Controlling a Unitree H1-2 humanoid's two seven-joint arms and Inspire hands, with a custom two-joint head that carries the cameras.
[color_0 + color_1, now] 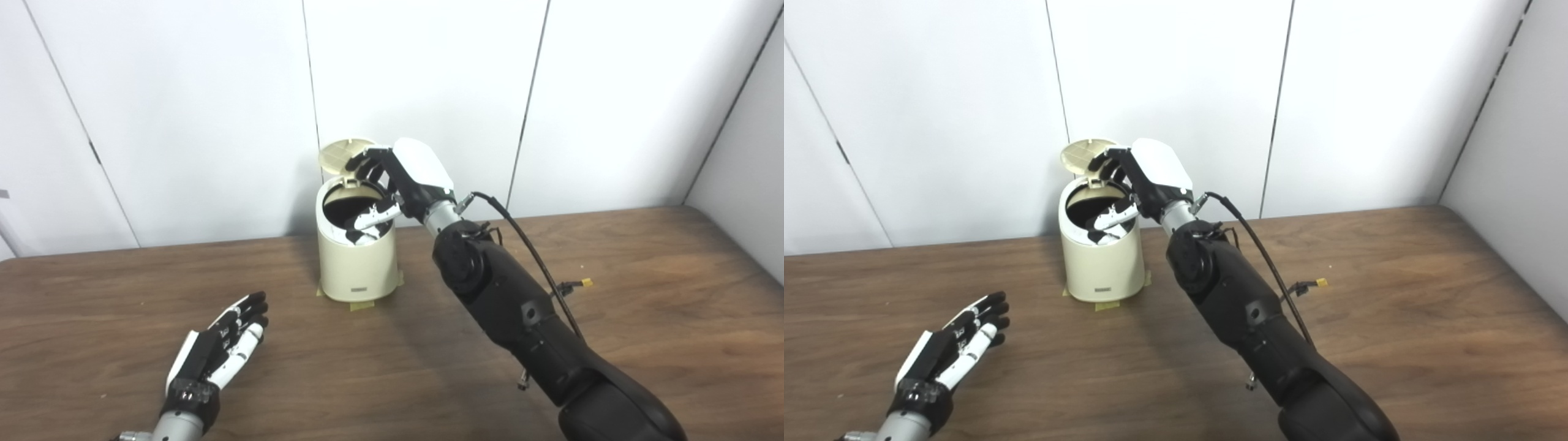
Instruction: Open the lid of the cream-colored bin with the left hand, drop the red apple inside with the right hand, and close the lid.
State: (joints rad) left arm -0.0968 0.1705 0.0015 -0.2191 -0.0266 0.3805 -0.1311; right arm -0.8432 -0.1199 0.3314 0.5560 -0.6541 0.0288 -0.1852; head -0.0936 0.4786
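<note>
My right hand (pixel 398 184) hovers fingers spread over the cream bin (pixel 357 257), lid (pixel 343 153) up; my left hand (pixel 220 346) is held open above the brown wooden desk (pixel 643 294) before white wall panels (pixel 184 110).

The right hand (pixel 1145 177) is held over the open cream-colored bin (pixel 1102 260), the raised lid (pixel 1084 153) just behind its fingers. The left hand (pixel 952 349) is spread flat, holding nothing.
</note>
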